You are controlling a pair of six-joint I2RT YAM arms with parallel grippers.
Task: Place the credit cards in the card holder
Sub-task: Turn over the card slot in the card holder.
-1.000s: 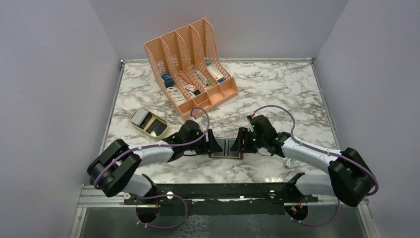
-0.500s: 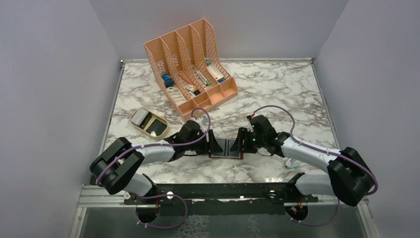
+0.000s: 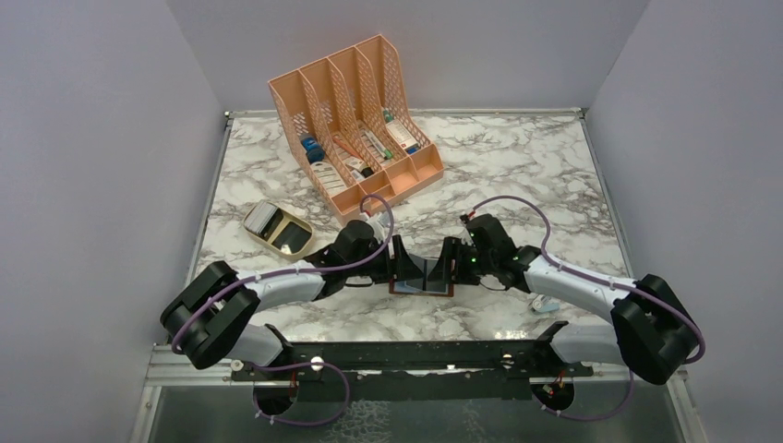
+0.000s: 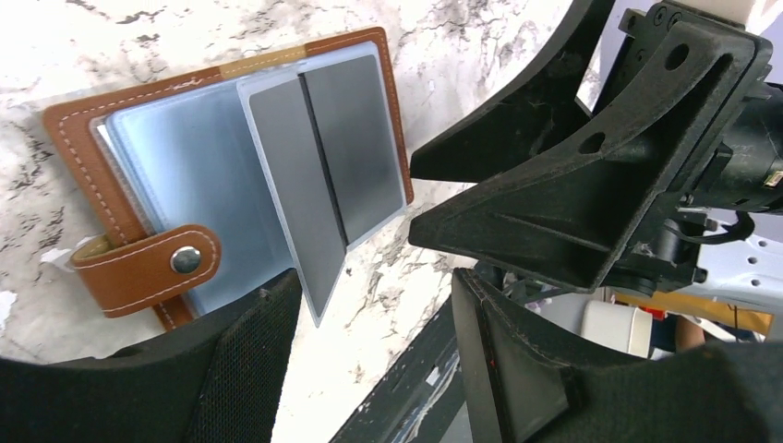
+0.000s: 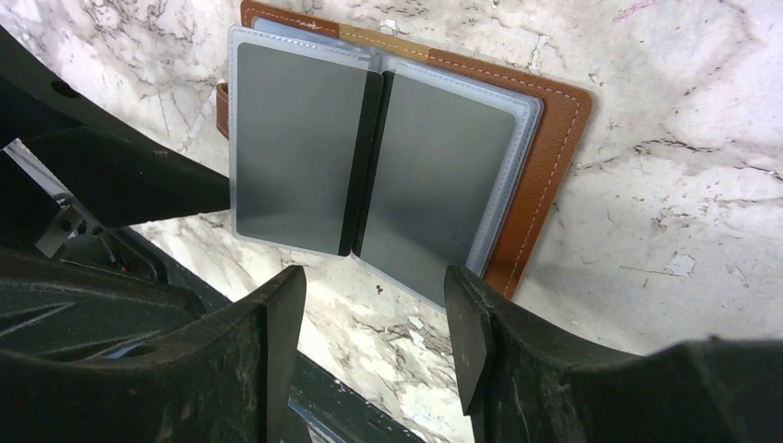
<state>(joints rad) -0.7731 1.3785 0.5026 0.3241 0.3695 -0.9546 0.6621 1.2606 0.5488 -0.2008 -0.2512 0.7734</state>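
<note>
Change: sleeve page (image 4: 300, 212) of card holder (image 3: 423, 279) now raised at left gripper (image 4: 374, 305).
Card holder: open on marble table (image 3: 517, 166), lower centre, between grippers.
Left fingers (image 4: 249, 369): spread, sleeve corner between, unclamped.
Right gripper (image 5: 372, 277): fingers spread over card holder.

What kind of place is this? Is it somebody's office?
Probably a robot test booth, not a real office. Plain grey walls box in a marble-patterned table, two robot arms are bolted to a metal rail at its edge, and a peach desk organizer sits there like a prop.
</note>
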